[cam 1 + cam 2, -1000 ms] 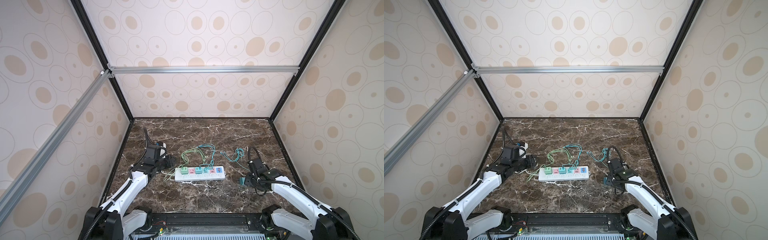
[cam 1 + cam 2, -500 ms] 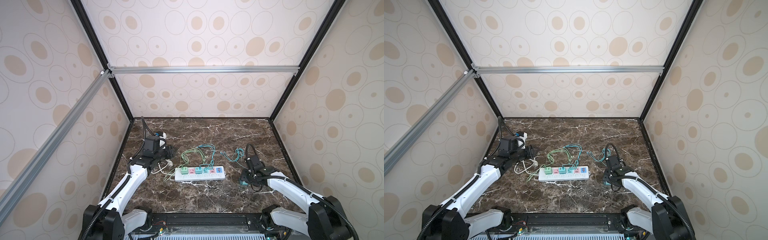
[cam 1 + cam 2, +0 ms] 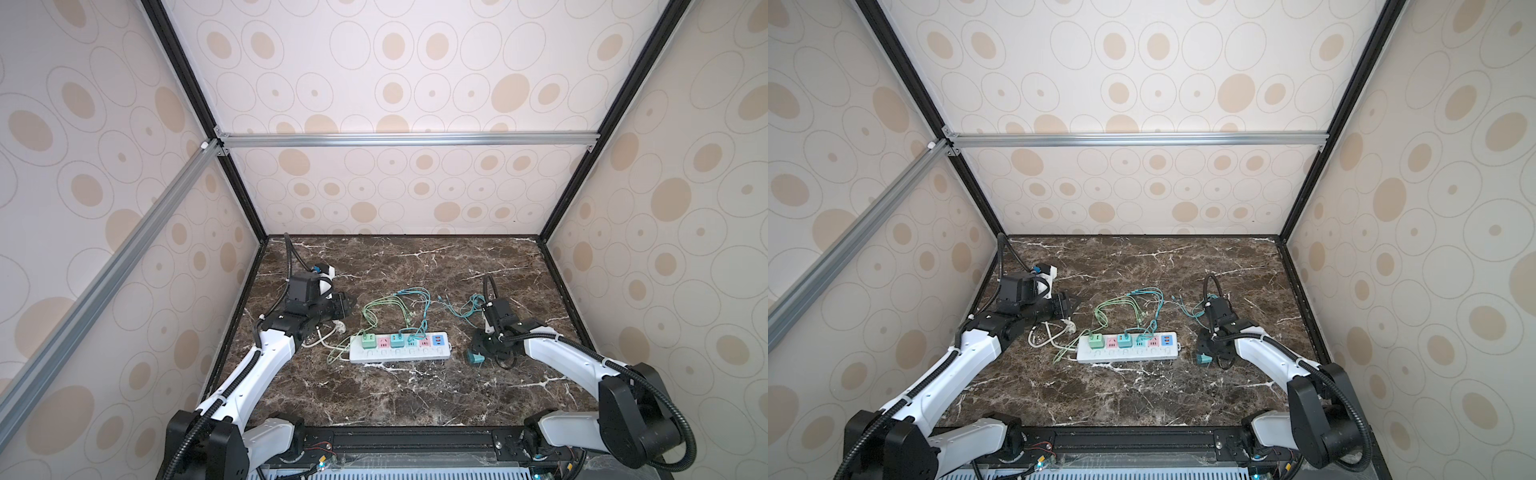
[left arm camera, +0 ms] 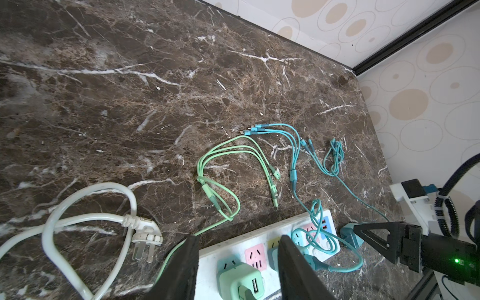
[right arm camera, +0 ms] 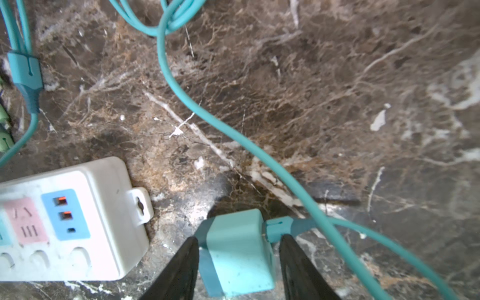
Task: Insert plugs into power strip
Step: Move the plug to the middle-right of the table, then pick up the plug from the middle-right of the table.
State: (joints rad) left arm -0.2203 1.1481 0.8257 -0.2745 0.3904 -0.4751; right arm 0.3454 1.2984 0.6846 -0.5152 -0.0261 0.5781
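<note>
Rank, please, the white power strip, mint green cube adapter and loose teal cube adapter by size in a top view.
Largest: white power strip.
Then mint green cube adapter and loose teal cube adapter, alike.

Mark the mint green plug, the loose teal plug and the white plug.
mint green plug [image 4: 235,279]: left wrist view, on its cube body.
loose teal plug [image 5: 239,249]: right wrist view, on its broad light face.
white plug [image 4: 145,231]: left wrist view, on its body above the prongs.

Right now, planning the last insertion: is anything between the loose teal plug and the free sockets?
Bare table separates the teal plug from the power strip. A teal cable loop lies across the blue and pink sockets by the USB panel; the other pink socket looks clear.
</note>
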